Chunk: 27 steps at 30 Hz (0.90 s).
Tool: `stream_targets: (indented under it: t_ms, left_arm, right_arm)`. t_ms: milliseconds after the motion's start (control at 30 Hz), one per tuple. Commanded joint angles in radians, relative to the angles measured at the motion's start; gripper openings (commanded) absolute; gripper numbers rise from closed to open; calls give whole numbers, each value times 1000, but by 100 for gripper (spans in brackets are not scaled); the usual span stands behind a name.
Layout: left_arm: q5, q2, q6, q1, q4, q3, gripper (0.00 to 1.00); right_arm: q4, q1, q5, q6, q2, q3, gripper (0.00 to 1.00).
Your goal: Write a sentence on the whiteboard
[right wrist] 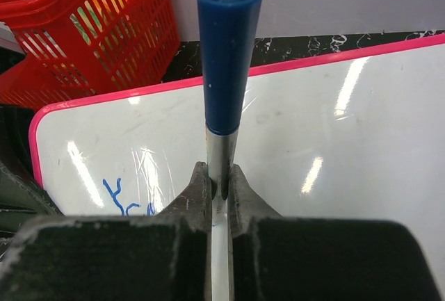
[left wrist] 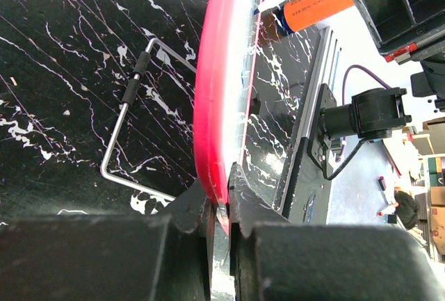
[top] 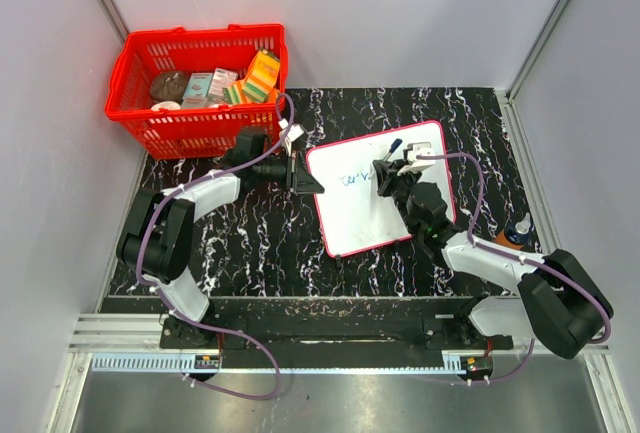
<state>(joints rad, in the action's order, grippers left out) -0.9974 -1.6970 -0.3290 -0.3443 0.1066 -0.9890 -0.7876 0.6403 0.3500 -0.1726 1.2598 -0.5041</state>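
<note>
Whiteboard point(top: 365, 223) found mid-desk point(top: 250, 243), skewed, btwn both arms. Sentence point(top: 352, 180) judged barely begun: few blue strokes near upper-left. Left end effector point(left wrist: 221, 207) pinched on red frame edge, presumably to steady board vs. pen pressure. Right end effector point(right wrist: 221, 188) clamped on marker point(right wrist: 226, 58), blue butt end protruding, tip not seen. Red basket point(top: 200, 83) close beside board.

Pale grey walls point(top: 350, 13) enclose a black, white-veined marble table point(top: 260, 243) — a metal rail point(top: 330, 363) edges its near side.
</note>
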Motion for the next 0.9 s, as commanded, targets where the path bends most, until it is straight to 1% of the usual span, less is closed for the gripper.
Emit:
stream_targets:
  t_ms: [0,200,333,867]
  left_arm:
    - [109,-35,185,-51,-87,16,0]
    - [111,-33,188,-55,-93,15,0]
    - [112,-35,189,-55,-91,15,0]
    - [118,-39,199,-62,-104,10,0]
  right_arm:
    - [-13,-19,43,12,4,-42,0]
    - [16,-28,96,8,9,-59,0]
    - [16,-37,96,5,7,-60,0]
    - [-33,-37,-23,4,26,-59,0]
